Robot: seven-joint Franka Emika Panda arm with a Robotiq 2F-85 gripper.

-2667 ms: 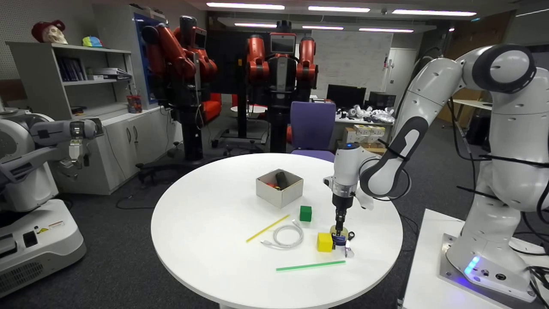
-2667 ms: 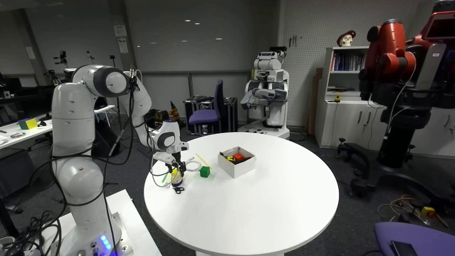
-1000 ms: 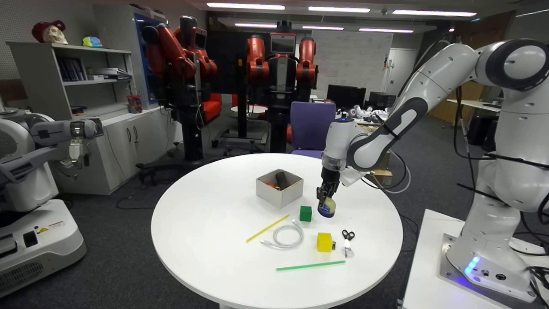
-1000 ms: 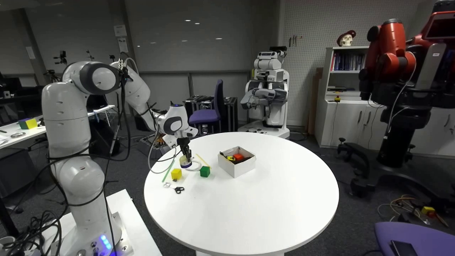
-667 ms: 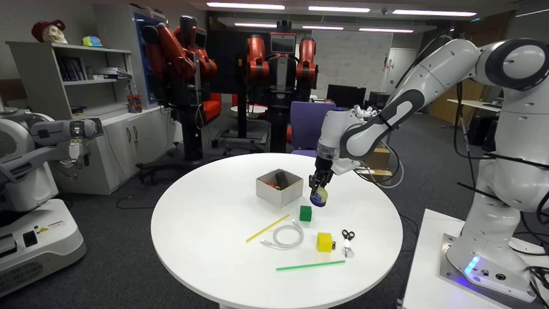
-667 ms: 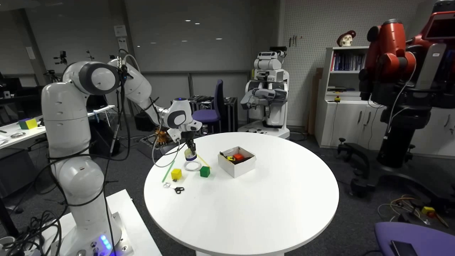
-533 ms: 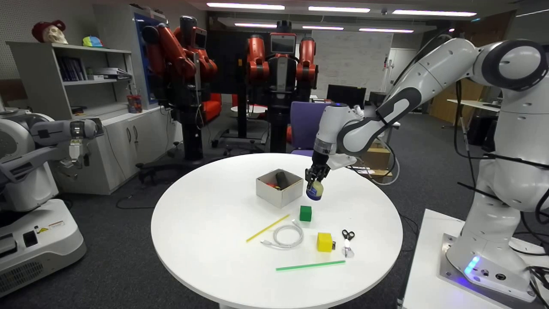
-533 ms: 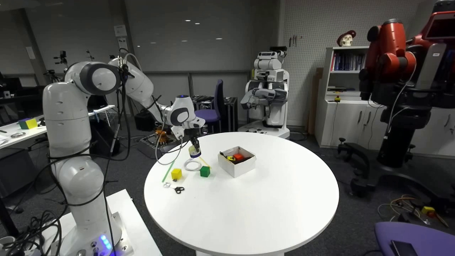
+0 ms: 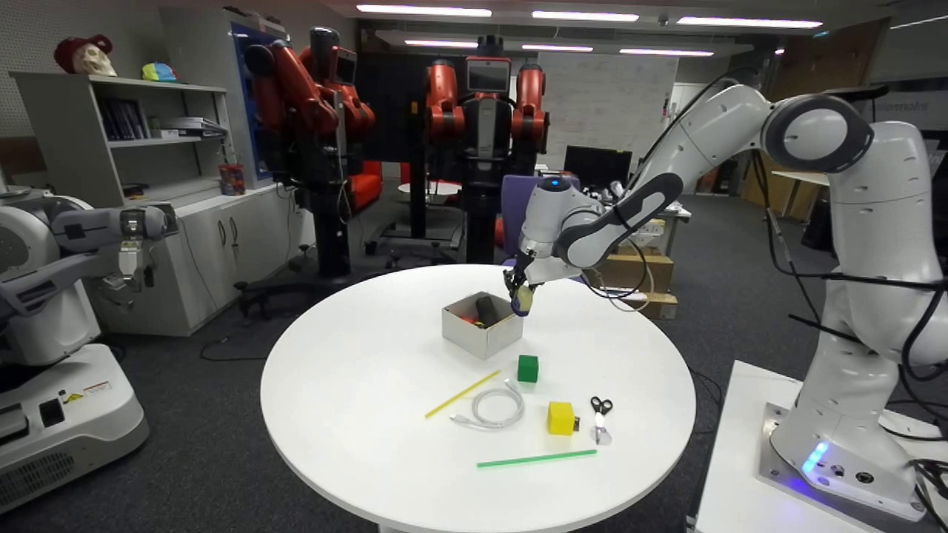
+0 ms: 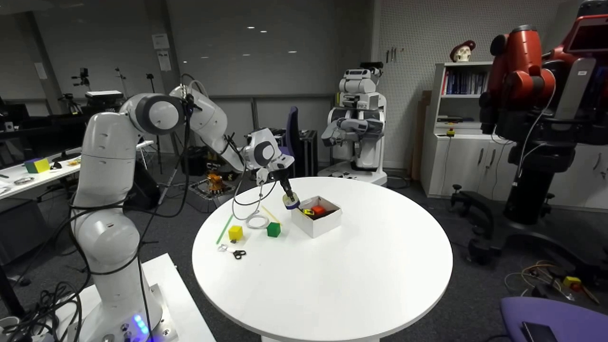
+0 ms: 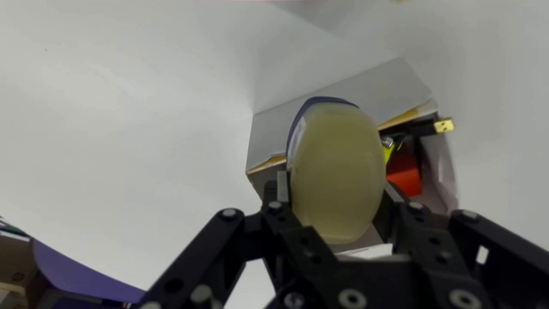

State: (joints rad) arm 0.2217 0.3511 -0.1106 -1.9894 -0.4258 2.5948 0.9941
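While my gripper (image 11: 336, 193) pinches the cream jar (image 11: 339, 163), letting go is not done yet.
I think the picking-up part is done: the jar is off the round table (image 9: 370, 444), tipped, with its dark blue end low, just right of the middle of the wrist frame. In both exterior views it is right by the edge of the box (image 9: 474, 337), but I can't tell if any of it is over the opening. A red thing (image 10: 318, 209) is in the box. Lower right in an exterior view, the green block (image 9: 528, 369), yellow block (image 9: 561, 418) and scissors (image 9: 601, 412) lie well away from my gripper.
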